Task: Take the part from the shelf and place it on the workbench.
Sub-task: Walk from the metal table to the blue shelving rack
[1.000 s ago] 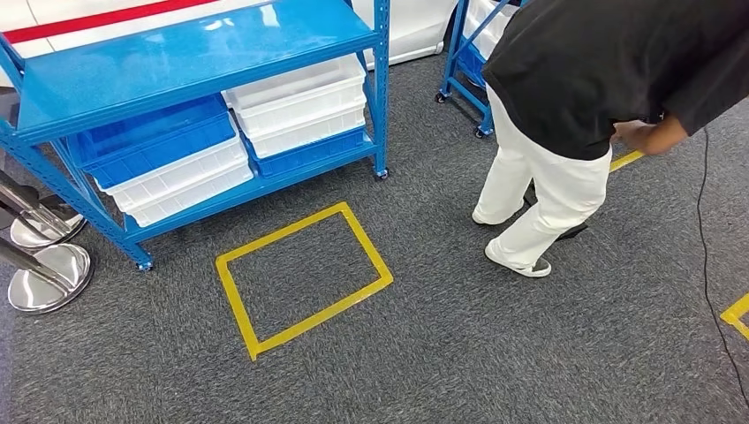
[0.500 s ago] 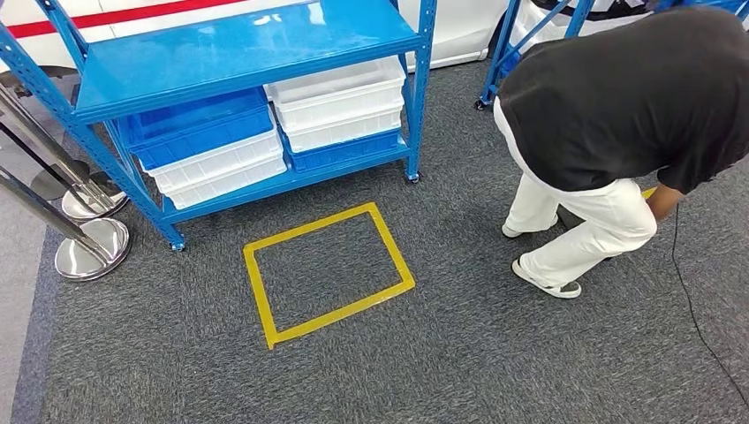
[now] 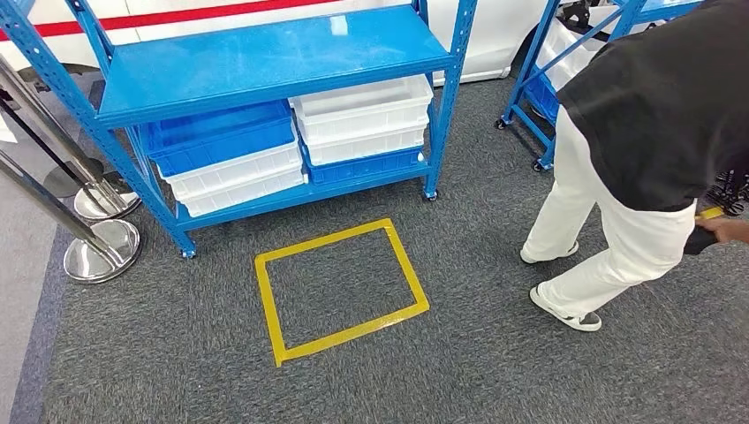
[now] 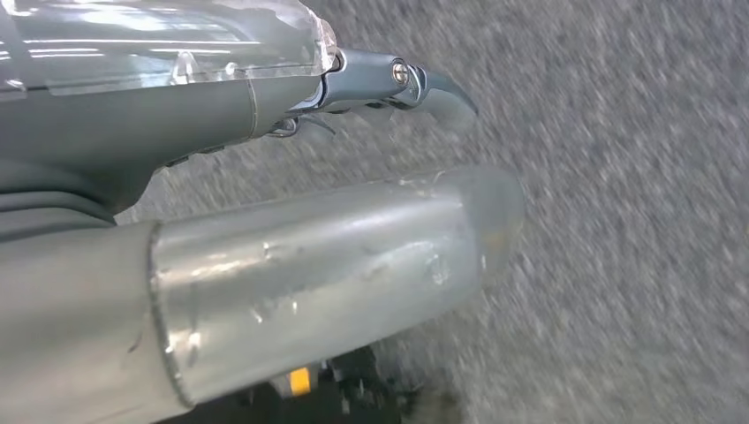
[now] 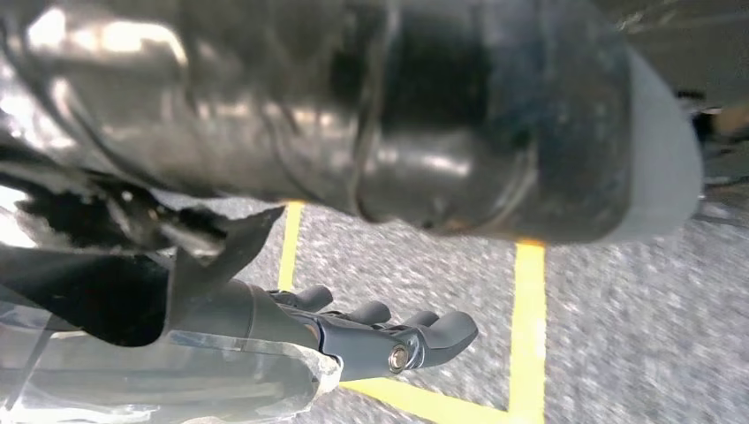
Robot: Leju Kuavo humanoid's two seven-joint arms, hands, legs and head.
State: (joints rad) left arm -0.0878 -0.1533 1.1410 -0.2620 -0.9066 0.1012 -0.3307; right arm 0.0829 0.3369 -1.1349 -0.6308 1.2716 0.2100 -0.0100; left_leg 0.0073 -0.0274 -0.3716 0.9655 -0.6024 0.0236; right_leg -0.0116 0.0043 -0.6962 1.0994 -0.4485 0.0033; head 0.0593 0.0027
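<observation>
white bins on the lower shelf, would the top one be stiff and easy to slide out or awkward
The top white bin looks like rigid moulded plastic, so probably stiff, and light if empty. It sits nested on other bins under the blue shelf board, so it would likely slide outward rather than lift. Its smooth walls may be slippery.

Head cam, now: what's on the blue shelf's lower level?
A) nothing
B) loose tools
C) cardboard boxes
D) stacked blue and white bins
D: stacked blue and white bins sit on the lower level of the blue shelf, behind the yellow tape rectangle on the carpet.
</observation>
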